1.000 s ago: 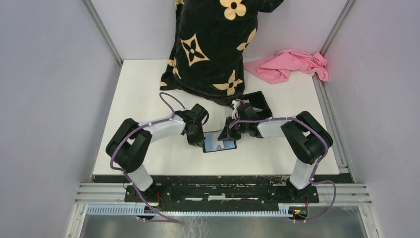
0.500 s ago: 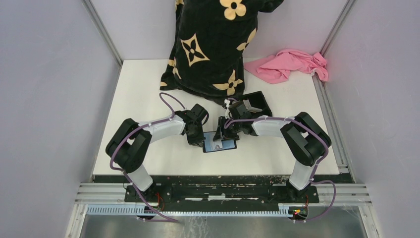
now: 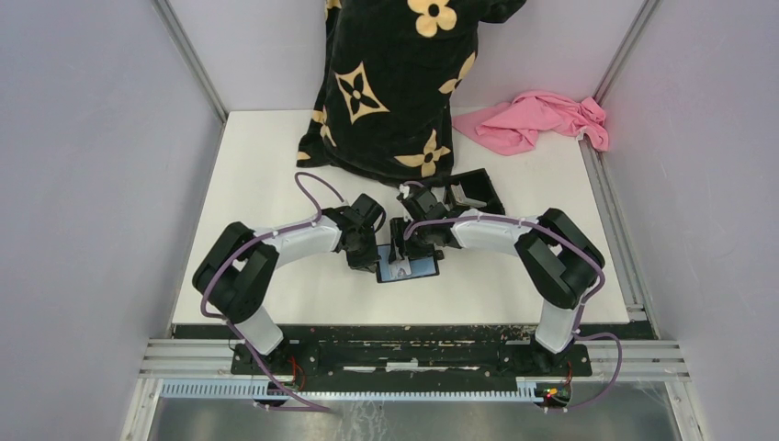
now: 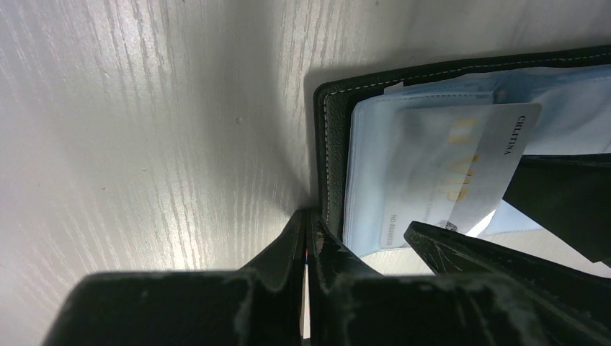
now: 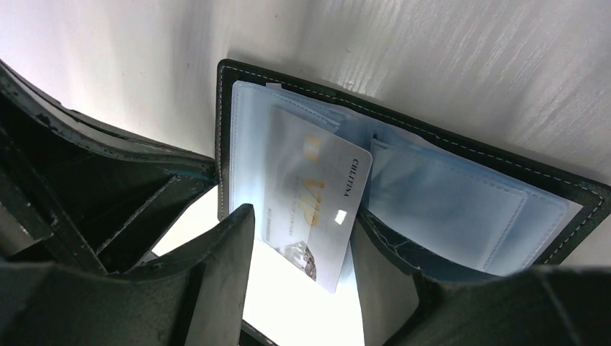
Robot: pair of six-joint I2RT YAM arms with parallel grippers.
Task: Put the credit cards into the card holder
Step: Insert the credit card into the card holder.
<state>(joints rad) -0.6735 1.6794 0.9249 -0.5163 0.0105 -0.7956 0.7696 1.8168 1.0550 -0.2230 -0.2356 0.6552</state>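
The black card holder (image 3: 409, 268) lies open on the white table, its clear bluish pockets facing up (image 5: 447, 202). The whitish-grey credit card (image 5: 313, 191) with gold lettering sits slanted, partly inside the left pocket; it also shows in the left wrist view (image 4: 461, 166). My right gripper (image 5: 301, 216) is open, its fingers (image 5: 223, 274) straddling the card's free end. My left gripper (image 4: 306, 220) is shut, its tip pressed at the holder's left edge (image 4: 328, 144). The blue card is not in view.
A black shallow tray (image 3: 473, 191) lies just behind the right arm. A black cloth with yellow flowers (image 3: 395, 83) hangs over the back of the table. A pink cloth (image 3: 537, 119) lies at the back right.
My right gripper has moved slightly left over the open holder. The left gripper and the holder have stayed in place.
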